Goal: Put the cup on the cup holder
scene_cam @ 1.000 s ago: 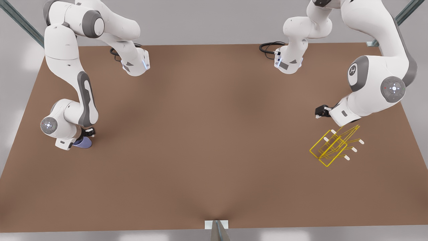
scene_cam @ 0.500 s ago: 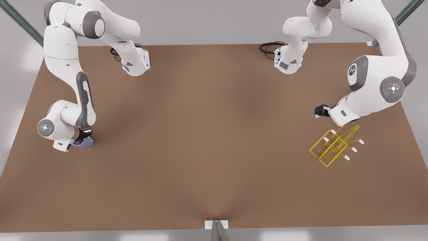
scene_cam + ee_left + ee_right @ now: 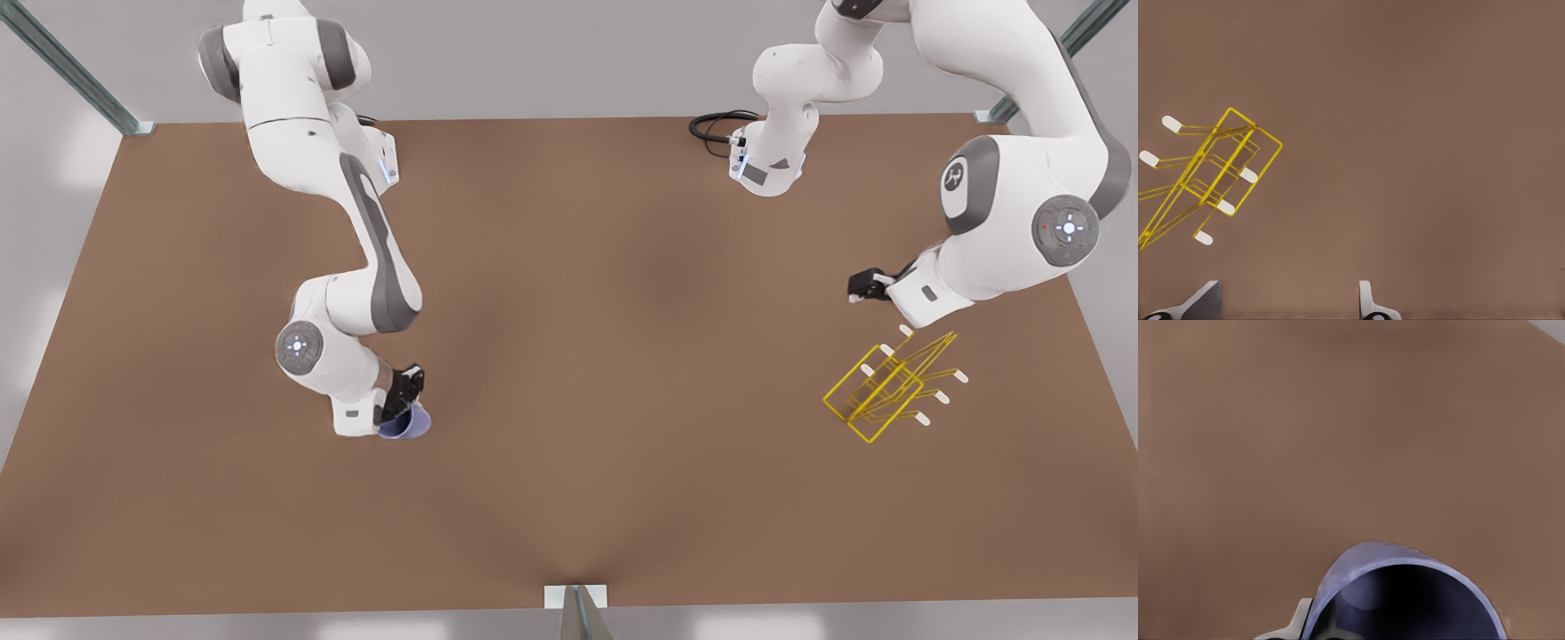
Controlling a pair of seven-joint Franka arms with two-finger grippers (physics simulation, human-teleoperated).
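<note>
The lavender-blue cup (image 3: 407, 425) hangs tilted just above the brown table (image 3: 605, 373), left of centre in the front view. My right gripper (image 3: 402, 402) is shut on its rim. In the right wrist view the cup's open mouth (image 3: 1405, 587) faces the camera, and a pale finger (image 3: 1298, 621) shows at its edge. The yellow wire cup holder (image 3: 882, 391) with white-tipped prongs lies on the table at the front view's right. My left gripper (image 3: 864, 286) hovers just behind it, open, with the cup holder (image 3: 1218, 173) off to one side of its fingertips (image 3: 1368, 300).
Black cables (image 3: 718, 126) coil by the arm bases at the table's far edge. A metal bracket (image 3: 576, 597) sits at the middle of the near edge. Bare brown table lies between the cup and the cup holder.
My right arm has lifted the cup and swung it from the table's far left toward the centre. The left gripper has shifted slightly to the front view's right.
</note>
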